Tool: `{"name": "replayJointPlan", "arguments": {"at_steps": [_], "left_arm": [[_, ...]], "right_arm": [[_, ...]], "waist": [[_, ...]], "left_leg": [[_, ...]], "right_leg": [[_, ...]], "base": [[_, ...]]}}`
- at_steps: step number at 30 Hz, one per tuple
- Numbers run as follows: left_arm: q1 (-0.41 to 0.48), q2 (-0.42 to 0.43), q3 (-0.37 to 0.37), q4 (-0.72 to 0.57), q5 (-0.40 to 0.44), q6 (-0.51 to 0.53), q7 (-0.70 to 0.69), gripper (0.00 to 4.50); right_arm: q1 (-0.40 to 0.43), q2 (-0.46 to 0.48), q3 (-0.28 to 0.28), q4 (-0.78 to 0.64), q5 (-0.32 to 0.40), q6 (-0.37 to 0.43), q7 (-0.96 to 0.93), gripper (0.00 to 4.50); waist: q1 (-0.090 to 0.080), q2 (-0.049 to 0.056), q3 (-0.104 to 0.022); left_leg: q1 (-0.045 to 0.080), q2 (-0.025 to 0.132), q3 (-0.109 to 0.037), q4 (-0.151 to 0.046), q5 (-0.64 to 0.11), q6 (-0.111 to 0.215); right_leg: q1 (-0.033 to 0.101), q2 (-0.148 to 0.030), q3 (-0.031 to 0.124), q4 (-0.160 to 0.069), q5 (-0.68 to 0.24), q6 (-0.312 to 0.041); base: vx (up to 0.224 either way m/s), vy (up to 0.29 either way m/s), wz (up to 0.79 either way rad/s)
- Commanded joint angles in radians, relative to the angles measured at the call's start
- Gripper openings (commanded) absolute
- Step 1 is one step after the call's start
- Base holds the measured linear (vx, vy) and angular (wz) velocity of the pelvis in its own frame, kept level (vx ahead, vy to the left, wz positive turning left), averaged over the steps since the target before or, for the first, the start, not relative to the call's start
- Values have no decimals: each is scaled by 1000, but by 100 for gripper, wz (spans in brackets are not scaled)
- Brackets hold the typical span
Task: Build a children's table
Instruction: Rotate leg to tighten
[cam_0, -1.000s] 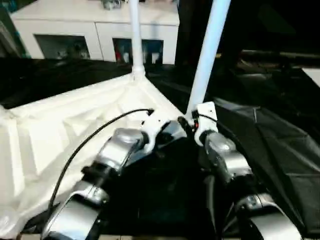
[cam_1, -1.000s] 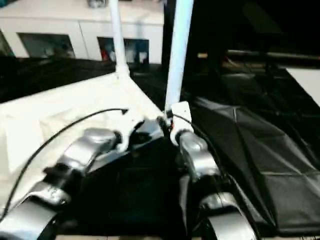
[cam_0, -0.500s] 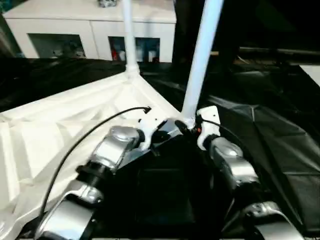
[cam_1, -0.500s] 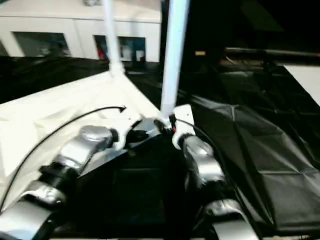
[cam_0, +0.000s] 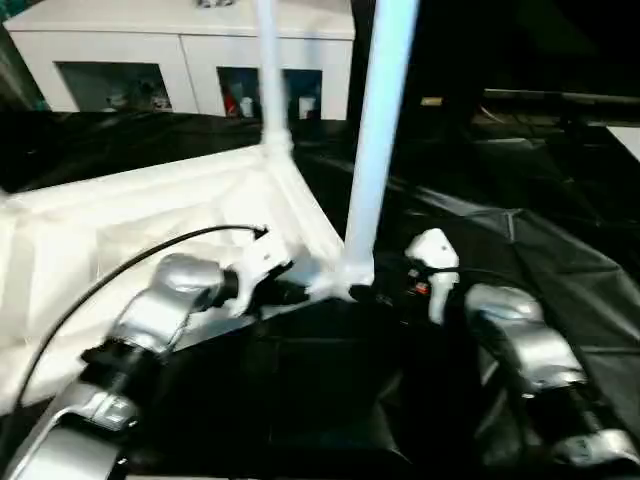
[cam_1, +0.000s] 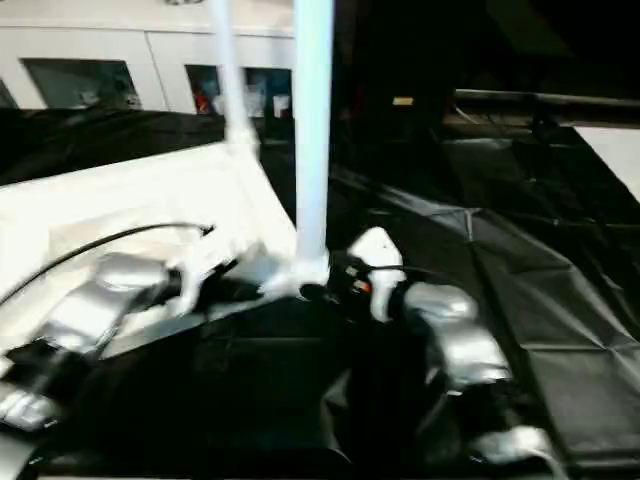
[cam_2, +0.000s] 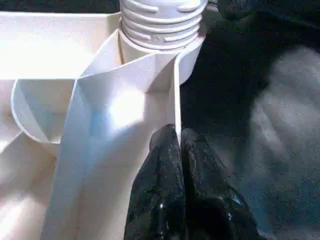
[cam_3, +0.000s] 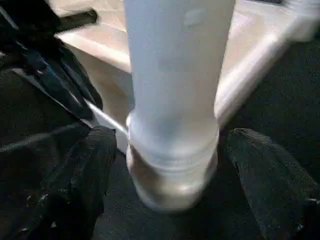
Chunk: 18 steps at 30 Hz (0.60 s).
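The tabletop (cam_0: 130, 240) lies upside down on black sheeting (cam_0: 540, 270); a white cabinet (cam_0: 180, 60) stands behind. The left gripper (cam_2: 175, 145) is clenched on the tabletop's rim, and the right gripper (cam_3: 172, 165) stands released around a leg (cam_0: 375, 150).

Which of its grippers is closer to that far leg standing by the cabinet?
Left. The left gripper pinches the tabletop rim; the right gripper straddles the near leg, farther off.

near leg (cam_0: 372, 150) stands in the tabletop (cam_0: 120, 230) corner socket, far leg (cam_0: 270, 70) behind it, cabinet (cam_0: 180, 60) beyond.
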<state>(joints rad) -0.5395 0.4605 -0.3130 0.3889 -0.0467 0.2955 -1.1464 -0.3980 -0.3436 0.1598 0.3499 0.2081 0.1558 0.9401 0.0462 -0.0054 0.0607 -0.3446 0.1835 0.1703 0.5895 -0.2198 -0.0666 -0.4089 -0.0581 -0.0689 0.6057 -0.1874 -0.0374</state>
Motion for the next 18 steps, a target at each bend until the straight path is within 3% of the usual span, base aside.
{"name": "replayJointPlan", "arguments": {"at_steps": [1, 6, 7, 9, 14, 18], "left_arm": [[5, 0, -26, -33, -11, 5, -36, 0], [8, 6, -30, -39, -17, -1, -52, 0], [8, 7, -30, -39, -17, -2, -54, 0], [9, 8, -29, -41, -17, -3, -61, 0], [11, 9, -27, -46, -15, 1, -64, 0], [14, 10, -26, -51, -13, 4, -65, 0]], "right_arm": [[4, -18, 11, -37, 19, 15, 32, 383], [9, -30, 41, -53, -1, 15, 70, 383], [9, -30, 41, -52, -2, 13, 70, 355], [8, -28, 41, -48, 0, 15, 74, 355], [2, -28, 47, -33, -14, 5, 76, 308], [2, -32, 58, -27, -29, -1, 74, 277]], "waist": [[3, 4, -52], [10, 5, -56], [11, 3, -57], [11, 3, -57], [13, 2, -56], [13, 2, -58]], "left_leg": [[-1, 50, -9, -70, -107, 71], [-5, 49, -10, -67, -63, 75], [-6, 48, -9, -66, -58, 77], [-6, 48, -10, -66, -57, 78], [-6, 48, -10, -67, -70, 70], [-6, 47, -10, -64, -51, 74]], "right_leg": [[58, -85, 59, -71, -157, -238], [63, -85, 58, -62, -85, -246], [64, -86, 59, -61, -74, -248], [65, -87, 58, -61, -71, -248], [66, -88, 58, -64, -108, -240], [66, -86, 58, -60, -78, -242]], "base": [[0, 0, 0], [0, 0, 0], [0, 0, 0], [0, 0, 0], [0, 0, 0], [0, 0, 0]]}}
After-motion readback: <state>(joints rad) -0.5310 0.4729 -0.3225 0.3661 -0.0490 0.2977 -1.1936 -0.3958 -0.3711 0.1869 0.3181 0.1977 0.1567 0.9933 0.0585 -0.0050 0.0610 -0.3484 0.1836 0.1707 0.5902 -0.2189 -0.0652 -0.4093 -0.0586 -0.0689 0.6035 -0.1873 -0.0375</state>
